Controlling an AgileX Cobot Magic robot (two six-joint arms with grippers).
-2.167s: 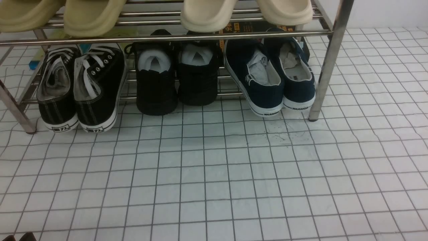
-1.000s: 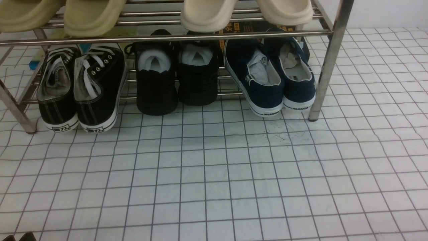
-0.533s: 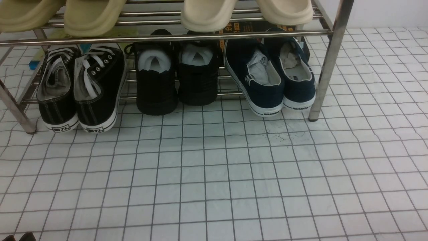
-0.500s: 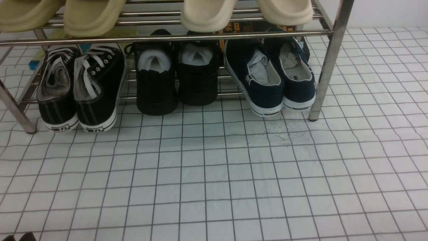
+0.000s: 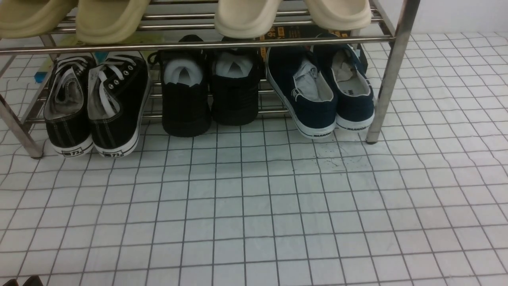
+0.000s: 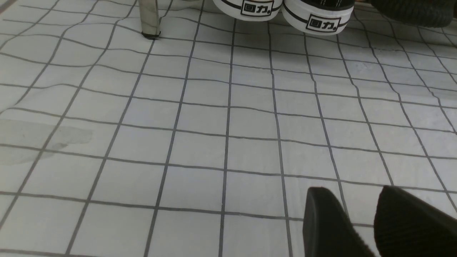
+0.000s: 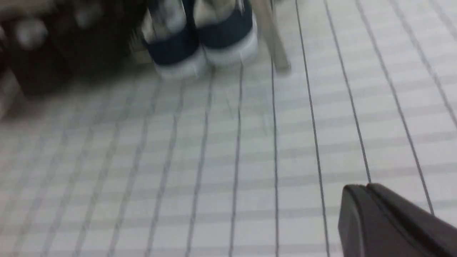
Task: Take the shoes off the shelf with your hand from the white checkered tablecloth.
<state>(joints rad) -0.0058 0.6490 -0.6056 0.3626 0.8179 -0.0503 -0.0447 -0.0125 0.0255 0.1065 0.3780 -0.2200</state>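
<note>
Front view, cloth (image 5: 254, 206): spread flat, slightly wrinkled.
Shelf (image 5: 391, 79): shoes (image 5: 317, 113) on bottom tier, right end, heels outward.
Right hand (image 7: 366, 196): clenched, empty, well apart from shoes.
Progress: nothing done; reach, grasp, removal all left.

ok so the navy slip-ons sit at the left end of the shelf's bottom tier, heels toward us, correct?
Not left: the navy slip-ons sit at the right end of the bottom tier of the shelf, heels toward us. The front view shows it.
</note>
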